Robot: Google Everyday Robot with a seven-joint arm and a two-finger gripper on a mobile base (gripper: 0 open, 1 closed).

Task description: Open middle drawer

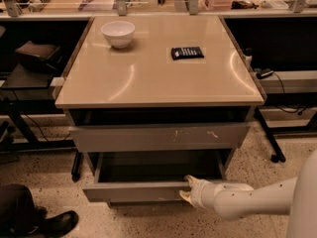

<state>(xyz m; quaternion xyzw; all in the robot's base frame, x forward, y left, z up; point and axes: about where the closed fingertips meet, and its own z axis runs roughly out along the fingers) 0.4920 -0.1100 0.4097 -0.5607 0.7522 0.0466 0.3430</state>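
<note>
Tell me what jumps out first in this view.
The gripper sits at the front edge of the middle drawer, which is pulled out low under the tabletop. Above that drawer is a scuffed grey drawer front. A white bowl and a flat black item lie on top.

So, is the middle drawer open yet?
Mostly! The middle drawer sticks out from the cabinet, its inside showing. The gripper is at the right end of its front. Left to do: perhaps a little more pulling, then moving away.
</note>
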